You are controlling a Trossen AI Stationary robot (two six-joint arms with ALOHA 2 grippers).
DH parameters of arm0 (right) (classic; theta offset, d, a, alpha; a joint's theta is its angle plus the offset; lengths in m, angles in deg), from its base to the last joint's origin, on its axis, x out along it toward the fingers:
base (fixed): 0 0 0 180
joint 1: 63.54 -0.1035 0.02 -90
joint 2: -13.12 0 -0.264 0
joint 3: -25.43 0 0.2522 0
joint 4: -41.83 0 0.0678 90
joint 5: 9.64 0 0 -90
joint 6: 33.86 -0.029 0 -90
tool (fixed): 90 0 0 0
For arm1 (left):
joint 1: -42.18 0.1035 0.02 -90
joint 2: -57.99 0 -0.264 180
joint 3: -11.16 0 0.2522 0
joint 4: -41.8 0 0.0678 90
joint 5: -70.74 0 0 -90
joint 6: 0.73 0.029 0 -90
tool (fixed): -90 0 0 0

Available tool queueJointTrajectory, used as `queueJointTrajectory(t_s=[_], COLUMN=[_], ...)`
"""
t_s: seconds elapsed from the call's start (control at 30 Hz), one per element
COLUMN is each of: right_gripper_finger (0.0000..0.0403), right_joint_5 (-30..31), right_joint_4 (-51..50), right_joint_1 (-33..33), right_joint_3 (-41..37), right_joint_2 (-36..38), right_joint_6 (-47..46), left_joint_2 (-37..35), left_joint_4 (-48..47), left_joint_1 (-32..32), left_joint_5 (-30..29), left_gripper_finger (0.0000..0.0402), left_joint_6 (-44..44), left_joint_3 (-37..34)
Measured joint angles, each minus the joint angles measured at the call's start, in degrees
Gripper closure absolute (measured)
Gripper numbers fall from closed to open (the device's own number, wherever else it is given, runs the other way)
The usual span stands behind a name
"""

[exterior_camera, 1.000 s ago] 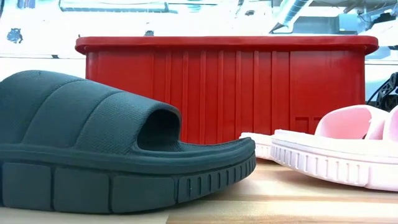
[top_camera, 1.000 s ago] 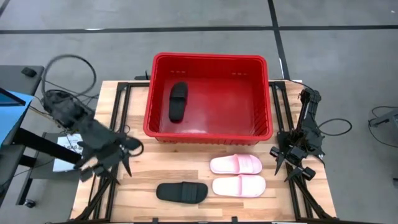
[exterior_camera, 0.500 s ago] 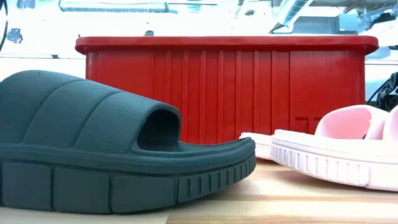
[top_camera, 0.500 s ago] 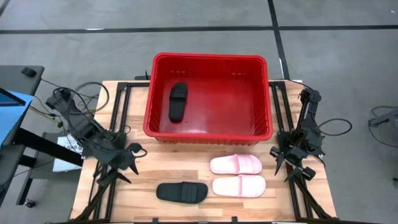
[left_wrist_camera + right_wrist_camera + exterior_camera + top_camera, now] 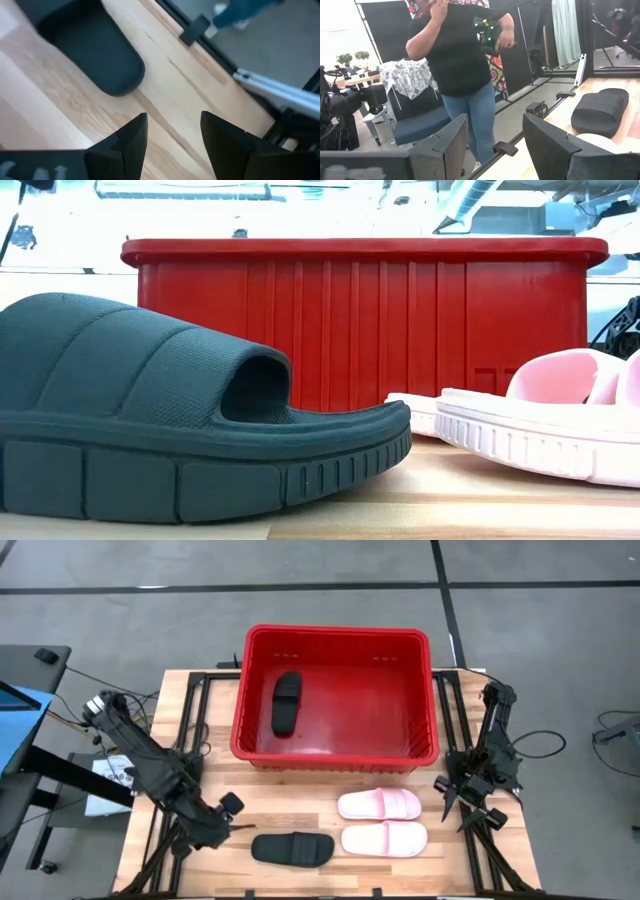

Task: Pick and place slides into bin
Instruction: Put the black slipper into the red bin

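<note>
Reaching next: you had the black slide [image 5: 292,849] just right of your left gripper [image 5: 232,814].
Long axis: it ran left-right along the worktop [image 5: 300,805].
Jaws: both pairs stood spread, empty.
Nearer arm: left; right gripper [image 5: 492,145] waited far right.

Grey floor [image 5: 150,610] (black seams), wooden table [image 5: 330,875]

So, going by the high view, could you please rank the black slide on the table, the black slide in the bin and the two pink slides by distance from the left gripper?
From the left gripper:
1. Black slide on the table, just beside it.
2. Black slide in the bin and the two pink slides, too close to call.
</note>
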Motion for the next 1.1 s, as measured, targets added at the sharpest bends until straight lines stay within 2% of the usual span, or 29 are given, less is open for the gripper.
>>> queueJointTrajectory(t_s=[0.13,0.27,0.57,0.87,1.1], right_gripper_finger=[0.0221,0.0221,0.0221,0.0221,0.0221], right_joint_5=[0.0,0.0,0.0,0.0,0.0], right_joint_4=[0.0,0.0,0.0,0.0,0.0], right_joint_1=[0.0,0.0,0.0,0.0,0.0], right_joint_3=[0.0,0.0,0.0,0.0,0.0], right_joint_2=[0.0,0.0,0.0,0.0,0.0], right_joint_6=[0.0,0.0,0.0,0.0,0.0], left_joint_2=[3.2,5.3,6.5,7.9,15.0], left_joint_4=[0.0,-0.3,-0.2,1.4,4.9], left_joint_1=[0.0,-0.1,-4.8,-10.3,-12.5], left_joint_5=[1.1,-1.1,-17.3,-17.7,-19.3], left_gripper_finger=[0.0227,0.0227,0.0227,0.0227,0.0227], left_joint_6=[5.7,12.9,33.3,43.4,46.2], left_joint_3=[0.0,0.0,0.0,-0.5,-0.5])
